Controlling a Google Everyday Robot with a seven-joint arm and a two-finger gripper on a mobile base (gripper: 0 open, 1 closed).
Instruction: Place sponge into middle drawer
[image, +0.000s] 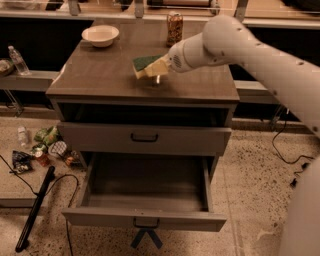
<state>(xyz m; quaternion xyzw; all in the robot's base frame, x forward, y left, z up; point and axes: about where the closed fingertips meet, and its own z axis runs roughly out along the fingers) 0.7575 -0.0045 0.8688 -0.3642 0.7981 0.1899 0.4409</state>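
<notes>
Sponge (144, 61) clamped in end effector (151, 70) over cabinet top (100, 75), w/ middle drawer (145, 219) open below.

Over the brown top (100, 75), the white gripper (156, 71) grips a green-and-yellow sponge (144, 63); drawer (100, 218) grey, bowl (100, 35) white, floor (250, 165) speckled.

One high camera looks down at the cabinet (95, 85) front-on, gripper (157, 70) clasping sponge (144, 63) above its top

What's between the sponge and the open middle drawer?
Camera view: the pincer holds the sponge over the cabinet top; below come a dark slot and a drawer front, then the middle drawer.
</notes>
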